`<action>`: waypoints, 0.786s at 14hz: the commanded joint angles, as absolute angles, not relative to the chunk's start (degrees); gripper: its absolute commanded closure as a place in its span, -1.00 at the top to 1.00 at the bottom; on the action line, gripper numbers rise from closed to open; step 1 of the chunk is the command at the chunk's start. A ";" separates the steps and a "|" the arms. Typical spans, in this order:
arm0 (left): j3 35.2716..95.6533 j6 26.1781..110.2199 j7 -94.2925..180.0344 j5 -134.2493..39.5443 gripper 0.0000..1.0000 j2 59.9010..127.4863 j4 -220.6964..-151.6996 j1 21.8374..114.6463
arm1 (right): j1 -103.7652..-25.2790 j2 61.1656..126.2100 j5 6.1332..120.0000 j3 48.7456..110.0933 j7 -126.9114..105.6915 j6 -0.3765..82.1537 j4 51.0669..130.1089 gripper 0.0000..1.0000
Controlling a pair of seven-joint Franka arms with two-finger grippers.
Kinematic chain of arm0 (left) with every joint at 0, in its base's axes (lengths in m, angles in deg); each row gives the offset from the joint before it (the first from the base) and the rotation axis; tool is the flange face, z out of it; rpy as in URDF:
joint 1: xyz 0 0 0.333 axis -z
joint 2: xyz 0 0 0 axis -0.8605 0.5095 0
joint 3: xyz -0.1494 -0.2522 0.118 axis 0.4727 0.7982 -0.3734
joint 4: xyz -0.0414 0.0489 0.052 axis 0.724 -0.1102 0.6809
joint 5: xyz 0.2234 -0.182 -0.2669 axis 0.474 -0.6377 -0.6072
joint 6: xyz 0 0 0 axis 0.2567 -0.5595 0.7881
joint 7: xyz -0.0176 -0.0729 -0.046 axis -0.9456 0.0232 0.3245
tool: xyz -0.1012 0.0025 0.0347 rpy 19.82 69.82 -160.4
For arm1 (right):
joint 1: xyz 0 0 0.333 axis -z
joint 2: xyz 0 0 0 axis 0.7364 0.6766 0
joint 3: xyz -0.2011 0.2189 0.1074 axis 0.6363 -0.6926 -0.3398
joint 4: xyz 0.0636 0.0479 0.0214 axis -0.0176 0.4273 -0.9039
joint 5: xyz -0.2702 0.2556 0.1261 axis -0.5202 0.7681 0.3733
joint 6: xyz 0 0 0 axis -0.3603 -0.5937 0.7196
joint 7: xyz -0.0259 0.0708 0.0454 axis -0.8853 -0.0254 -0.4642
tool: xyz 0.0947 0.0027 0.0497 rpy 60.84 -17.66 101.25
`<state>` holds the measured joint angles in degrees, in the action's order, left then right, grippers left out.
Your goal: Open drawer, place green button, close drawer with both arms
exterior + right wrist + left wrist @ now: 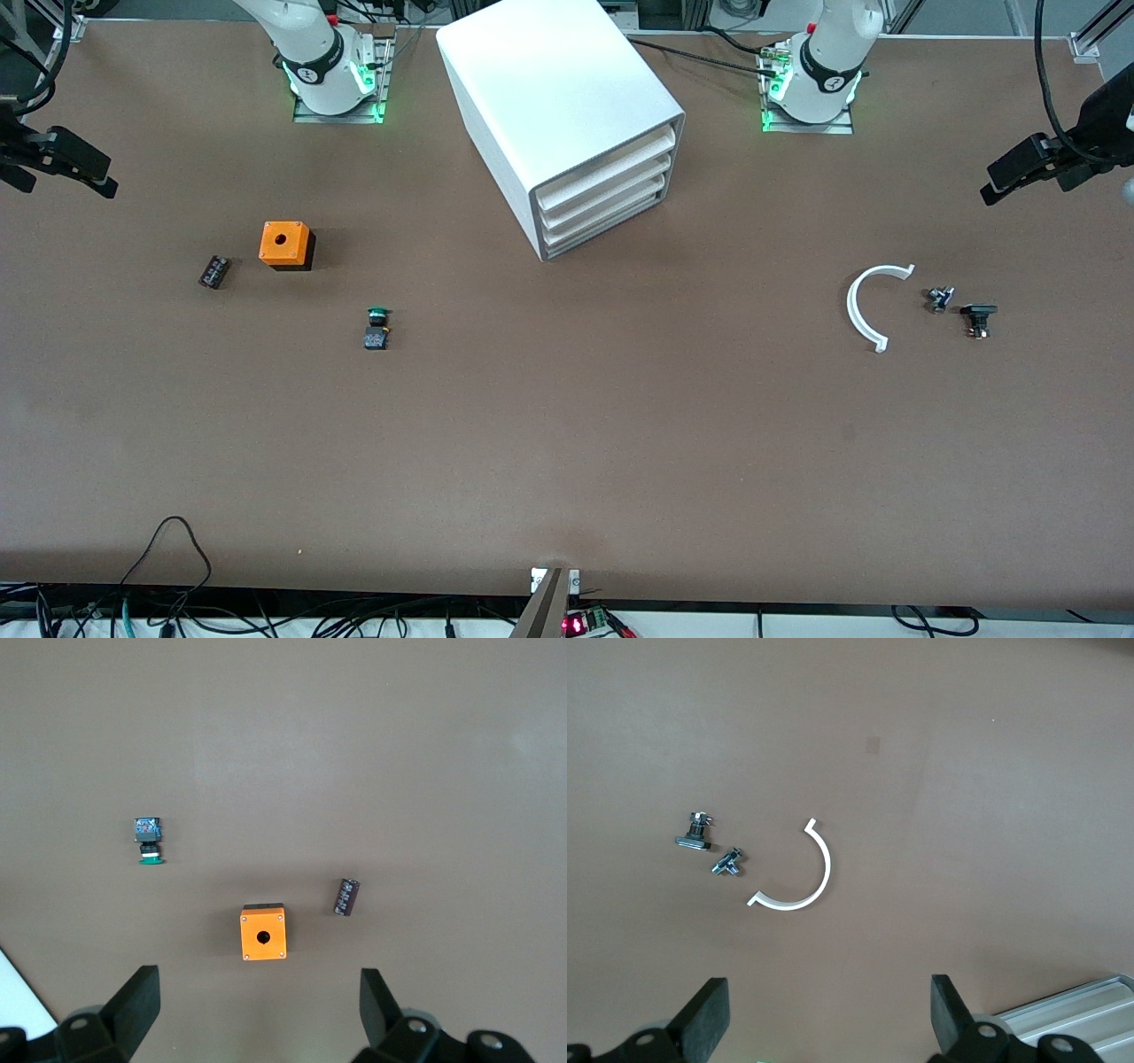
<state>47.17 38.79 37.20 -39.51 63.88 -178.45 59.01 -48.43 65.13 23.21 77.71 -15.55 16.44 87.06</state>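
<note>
I see both arms cut off at the picture edges. The black left gripper (824, 1019) hangs released over the table's left-arm end; the black right gripper (257, 1014) hangs released over the right-arm end. The lowest white plastic tray drawer (611, 222) of the white box cabinet (549, 97) sits closed. The tiny green-capped button with black-and-blue body (376, 329) lies on the brown table (567, 443), nearer the camera than the orange cube with a hole (285, 245).

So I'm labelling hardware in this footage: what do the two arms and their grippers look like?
Both arms are glossy white with black joint rings, and their bases glow green. Black cables trail from each. The left gripper and the right gripper are black with two fingers; the wrist views show blunt, wedge-shaped black fingertips.
</note>
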 commanded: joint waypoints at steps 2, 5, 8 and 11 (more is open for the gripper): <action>47.31 37.26 37.90 -39.06 1.00 64.81 -176.23 59.19 | -48.48 65.74 23.06 77.57 -14.94 15.00 85.35 1.00; 47.31 37.26 37.81 -39.06 1.00 65.17 -175.69 59.28 | -48.48 65.74 22.97 77.57 -14.94 15.00 85.35 1.00; 47.40 37.34 37.98 -39.06 1.00 65.26 -175.61 59.28 | -48.48 65.83 22.97 77.66 -14.94 15.27 85.35 1.00; 47.40 37.34 38.07 -39.06 1.00 65.26 -175.61 59.46 | -48.39 65.83 23.06 77.66 -15.20 15.36 85.35 1.00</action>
<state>47.42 38.67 37.29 -39.51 64.05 -178.00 59.07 -48.43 65.13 23.21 77.71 -15.53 16.35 87.01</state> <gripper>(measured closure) 0.000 0.000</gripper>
